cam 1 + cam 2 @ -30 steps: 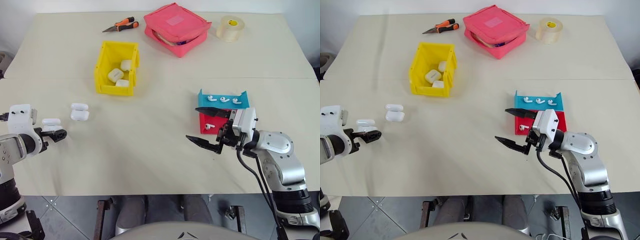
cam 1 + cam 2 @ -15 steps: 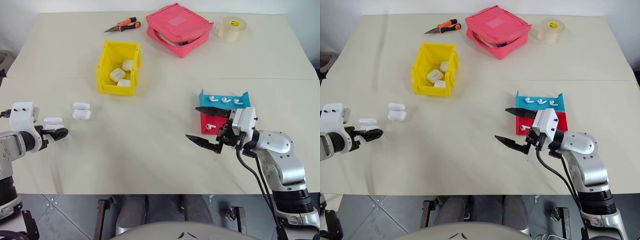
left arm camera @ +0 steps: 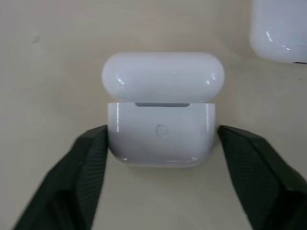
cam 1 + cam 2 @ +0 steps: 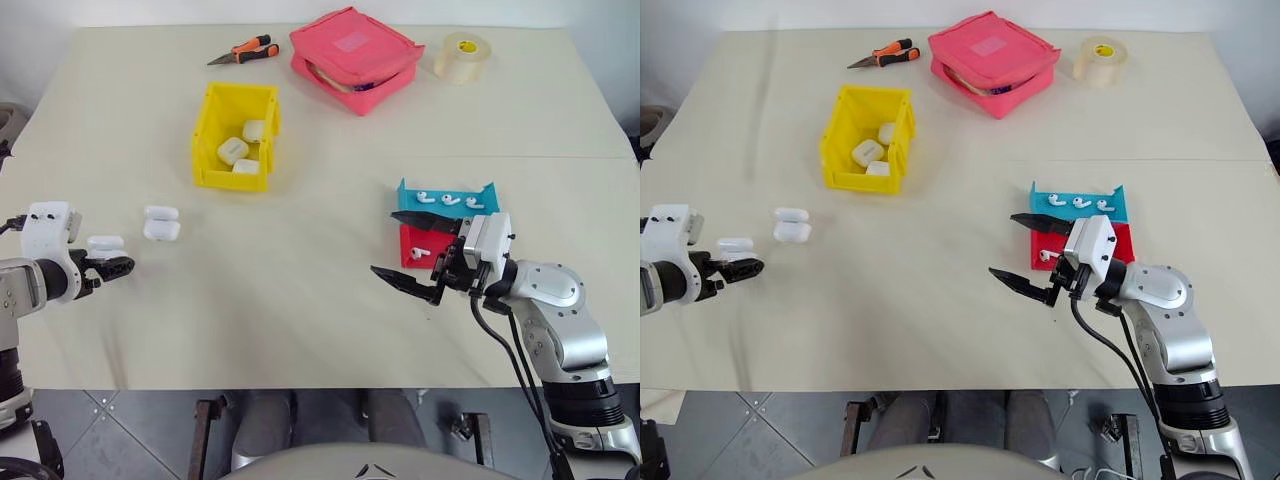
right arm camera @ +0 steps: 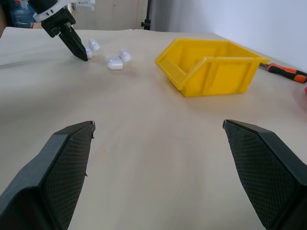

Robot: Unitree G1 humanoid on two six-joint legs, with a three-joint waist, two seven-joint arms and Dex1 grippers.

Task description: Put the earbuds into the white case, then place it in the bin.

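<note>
An open white case point(image 3: 160, 139) with its lid flipped up rests on the table at the left edge. My left gripper point(image 4: 110, 266) is closing on it, and both fingers point(image 3: 86, 163) are at its sides. A second open case point(image 4: 161, 223) lies just beyond it. The yellow bin point(image 4: 206, 130) stands farther back with three cases point(image 4: 232, 150) inside. Earbuds point(image 4: 446, 199) lie in the blue and red tray point(image 4: 485, 192) at the right, one point(image 4: 419, 252) of them in the red part. My right gripper point(image 4: 385, 244) hovers open in front of that tray, with nothing between its fingers.
A pink zip pouch point(image 4: 352, 58), orange-handled pliers point(image 4: 240, 50) and a tape roll point(image 4: 460, 56) lie along the far side of the table. A wide stretch of bare tabletop lies between my two grippers.
My left gripper's fingers have drawn in to the sides of the case and the wrist has turned slightly. The right arm has kept still.
</note>
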